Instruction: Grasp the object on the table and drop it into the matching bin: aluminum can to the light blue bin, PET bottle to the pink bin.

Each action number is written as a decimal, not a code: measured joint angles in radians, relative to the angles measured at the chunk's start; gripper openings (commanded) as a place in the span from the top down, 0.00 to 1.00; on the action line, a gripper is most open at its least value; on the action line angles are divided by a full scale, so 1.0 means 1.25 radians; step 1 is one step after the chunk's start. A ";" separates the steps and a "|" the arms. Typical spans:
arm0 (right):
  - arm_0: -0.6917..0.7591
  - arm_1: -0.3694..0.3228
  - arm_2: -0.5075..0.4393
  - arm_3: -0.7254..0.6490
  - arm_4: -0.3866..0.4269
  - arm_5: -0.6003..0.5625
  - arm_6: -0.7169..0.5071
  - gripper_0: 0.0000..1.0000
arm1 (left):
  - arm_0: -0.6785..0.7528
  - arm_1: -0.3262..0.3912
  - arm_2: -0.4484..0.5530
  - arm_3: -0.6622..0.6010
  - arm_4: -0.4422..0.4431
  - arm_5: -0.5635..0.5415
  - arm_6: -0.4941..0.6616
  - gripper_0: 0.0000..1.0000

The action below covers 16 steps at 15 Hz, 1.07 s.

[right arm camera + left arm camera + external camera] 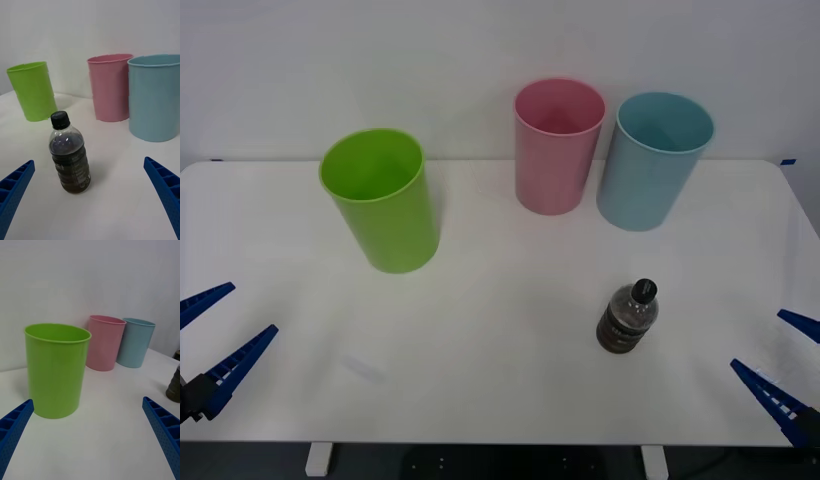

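While the bottle [627, 318] stands upright before the light blue bin [557, 146], both grippers, right [778, 367] and left [210, 336], wait spread apart at the table [480, 390] edge, empty, presumably ready to reach

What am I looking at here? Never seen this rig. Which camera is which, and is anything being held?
It is a two-armed robot on wheels, facing a wide white table. One picture comes from a camera above the arms, looking down; the other two come from cameras on the wrists. The blue ribbed prongs are gripper fingers: the left gripper and the right gripper are both open near the table's front corners, holding nothing. On the table stand a tall lime green plastic bin, a tall pink plastic bin and a tall light blue plastic bin side by side, plus a small clear plastic bottle of dark liquid with a black cap, upright, nearer the right gripper.
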 measured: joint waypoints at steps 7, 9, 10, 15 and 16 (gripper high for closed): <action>-0.052 -0.026 0.083 0.094 -0.001 0.006 0.136 0.00 | 0.000 0.000 0.000 0.000 0.000 0.000 0.000 0.00; -0.083 -0.027 0.113 0.123 0.000 0.006 0.150 0.00 | 0.000 0.000 0.000 0.000 0.000 0.000 0.000 0.00; -0.098 -0.028 0.127 0.138 0.000 0.006 0.156 0.00 | 0.000 0.000 0.000 0.000 0.000 0.000 0.000 0.00; -0.183 -0.026 0.194 0.229 0.001 0.010 0.187 0.00 | 0.000 0.000 0.000 0.000 0.000 0.000 0.000 0.00; -0.195 -0.026 0.204 0.241 0.002 0.012 0.194 0.00 | 0.000 0.000 0.000 0.000 0.000 0.000 0.000 0.00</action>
